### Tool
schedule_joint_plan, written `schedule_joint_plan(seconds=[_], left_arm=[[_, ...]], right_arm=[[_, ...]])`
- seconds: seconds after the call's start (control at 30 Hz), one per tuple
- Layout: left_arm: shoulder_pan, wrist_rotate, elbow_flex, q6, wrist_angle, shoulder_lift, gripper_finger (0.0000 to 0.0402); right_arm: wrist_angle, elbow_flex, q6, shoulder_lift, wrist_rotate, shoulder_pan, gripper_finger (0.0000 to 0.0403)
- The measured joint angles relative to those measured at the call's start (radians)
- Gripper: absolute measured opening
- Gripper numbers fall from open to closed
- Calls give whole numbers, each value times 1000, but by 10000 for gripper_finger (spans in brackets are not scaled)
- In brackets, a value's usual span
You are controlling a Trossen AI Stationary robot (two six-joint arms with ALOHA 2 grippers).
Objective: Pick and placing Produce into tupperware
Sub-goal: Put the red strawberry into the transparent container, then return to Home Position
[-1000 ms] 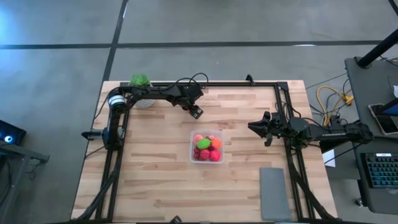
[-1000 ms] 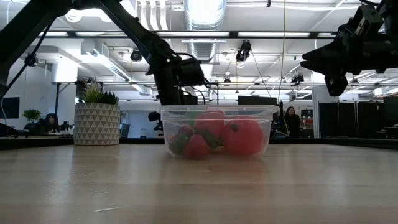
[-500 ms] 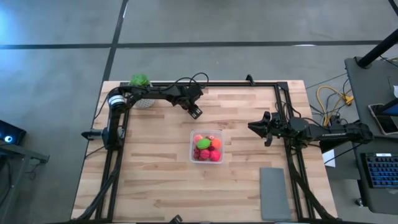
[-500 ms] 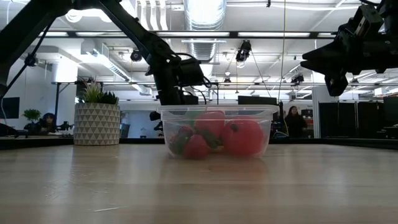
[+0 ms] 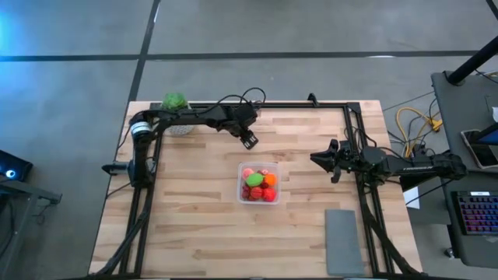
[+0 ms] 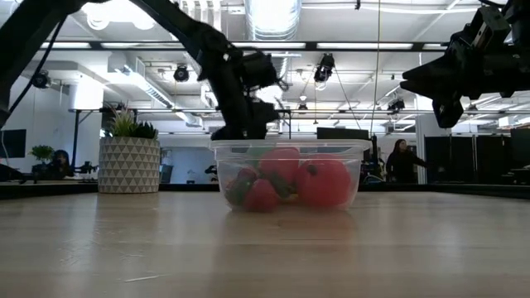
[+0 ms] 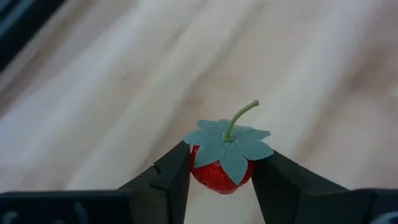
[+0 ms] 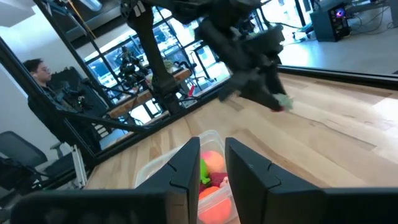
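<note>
Red strawberry [image 7: 221, 171], pinched low between the left gripper [image 7: 221, 180] jaws, risked slipping before reaching the tupperware [image 5: 259, 183]; right gripper [image 5: 320, 159] jaws slightly open, empty.

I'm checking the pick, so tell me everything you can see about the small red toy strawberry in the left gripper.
The small red toy strawberry has a glossy, plastic-looking red body, a flat pale-green leaf cap and a thin curved green stem that points away from the gripper. The left gripper is shut on it, one dark finger pressing each side. It hangs above the light wooden table and touches nothing else. In the high view the gripper sits just beyond the clear plastic container of fruit.
</note>
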Motion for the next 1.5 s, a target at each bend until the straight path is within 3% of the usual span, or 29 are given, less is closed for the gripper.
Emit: schedule_joint_plan(seconds=[0.27,0.4,0.6,0.7,0.9,1.13,1.2,1.4,1.5], left_arm=[[-150,214,1,-11,1,-122,127],[-260,272,-1,-79,2,-152,127],[-392,267,-3,-193,-2,-153,128],[-421,204,-12,-228,2,-153,139],[-425,148,-14,-385,-15,-154,192],[-441,175,-23,-395,-59,-176,255],[-473,126,-26,-393,-25,-218,262],[-633,-209,-31,-346,-19,-420,265],[-715,-313,-58,-320,-52,-536,265]], right_arm=[[0,0,0,0,0,0,74],[0,0,0,0,0,0,79],[0,0,0,0,0,0,76],[0,0,0,0,0,0,72],[0,0,0,0,0,0,71],[0,0,0,0,0,0,79],[0,0,0,0,0,0,80],[0,0,0,0,0,0,72],[0,0,0,0,0,0,69]])
